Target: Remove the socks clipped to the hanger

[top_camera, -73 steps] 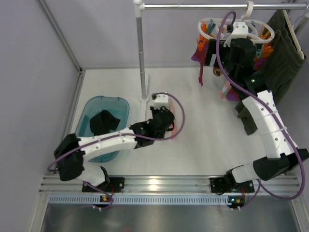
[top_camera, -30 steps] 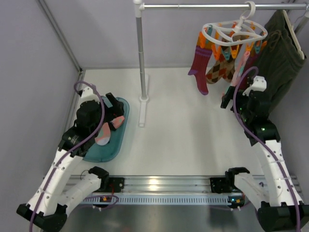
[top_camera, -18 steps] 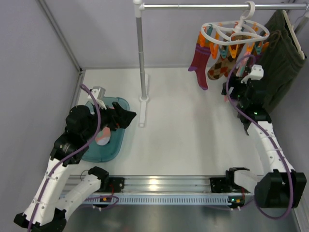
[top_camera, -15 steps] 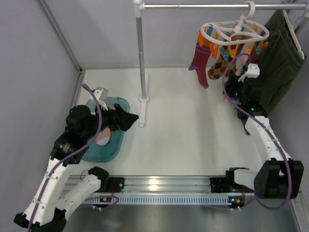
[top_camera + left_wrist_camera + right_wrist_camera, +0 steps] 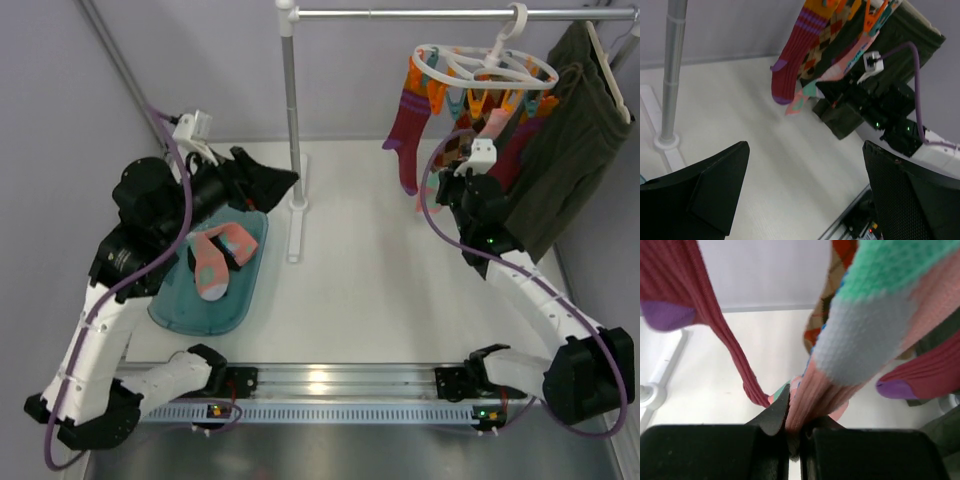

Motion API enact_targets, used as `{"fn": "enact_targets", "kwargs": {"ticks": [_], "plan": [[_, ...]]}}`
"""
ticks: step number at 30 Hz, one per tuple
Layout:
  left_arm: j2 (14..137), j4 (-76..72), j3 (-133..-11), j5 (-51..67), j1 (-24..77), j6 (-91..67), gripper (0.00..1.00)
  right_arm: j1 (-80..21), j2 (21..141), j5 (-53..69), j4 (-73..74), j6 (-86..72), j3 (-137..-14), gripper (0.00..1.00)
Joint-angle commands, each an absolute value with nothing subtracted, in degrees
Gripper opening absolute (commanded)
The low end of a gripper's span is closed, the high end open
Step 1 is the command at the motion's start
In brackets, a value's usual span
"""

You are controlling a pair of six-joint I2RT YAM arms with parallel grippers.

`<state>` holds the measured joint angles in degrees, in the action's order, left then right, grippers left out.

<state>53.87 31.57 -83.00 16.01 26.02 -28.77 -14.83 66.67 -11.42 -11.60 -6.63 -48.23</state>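
My right gripper [image 5: 794, 434] is clamped shut low on the pink sock [image 5: 822, 400]; it runs straight up to the hanger [image 5: 487, 67], so I'd pull down.

You're looking down on white surface [image 5: 400, 300]. Your right gripper [image 5: 472, 150] sitting just under hanger [image 5: 485, 65], in among hanging socks [image 5: 405, 130]. Your left gripper [image 5: 278, 185] hovering above teal tub [image 5: 195, 312], fingers [image 5: 262, 175] spreading wide; pink-and-white socks [image 5: 212, 262] lying inside.

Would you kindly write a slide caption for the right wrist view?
Right gripper shut on a hanging pink sock, with purple-toed maroon socks on either side.
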Motion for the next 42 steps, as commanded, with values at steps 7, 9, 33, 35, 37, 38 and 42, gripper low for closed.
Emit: {"fn": "enact_targets", "kwargs": {"ticks": [7, 9, 33, 35, 37, 38, 42], "plan": [[81.54, 28.30, -115.17, -11.34, 54.74, -15.49, 0.98, -28.02, 63.11, -25.84, -16.61, -6.60, -48.69, 0.00], [89.25, 28.39, -121.17, -8.36, 55.81, -14.07, 0.98, -29.61, 63.11, -26.10, -16.87, -6.24, -48.69, 0.00], [125.14, -1.58, -146.24, 3.25, 56.61, -7.21, 0.95, -30.67, 51.95, -17.93, -25.65, 4.48, -36.31, 0.00], [126.12, -2.45, -146.95, 3.78, 56.08, -7.82, 0.93, -30.67, 51.15, -17.58, -27.93, 5.62, -34.73, 0.00], [127.08, -3.51, -146.95, 3.69, 55.37, -8.26, 0.90, -30.59, 50.98, -17.32, -27.86, 7.11, -34.45, 0.00], [127.52, -4.73, -146.95, 3.69, 55.28, -8.26, 0.89, -30.59, 51.06, -16.44, -27.69, 7.73, -34.45, 0.00], [129.72, -7.90, -147.39, 3.43, 54.50, -8.17, 0.84, -30.59, 50.45, -14.68, -27.77, 9.75, -33.49, 0.00]]}}
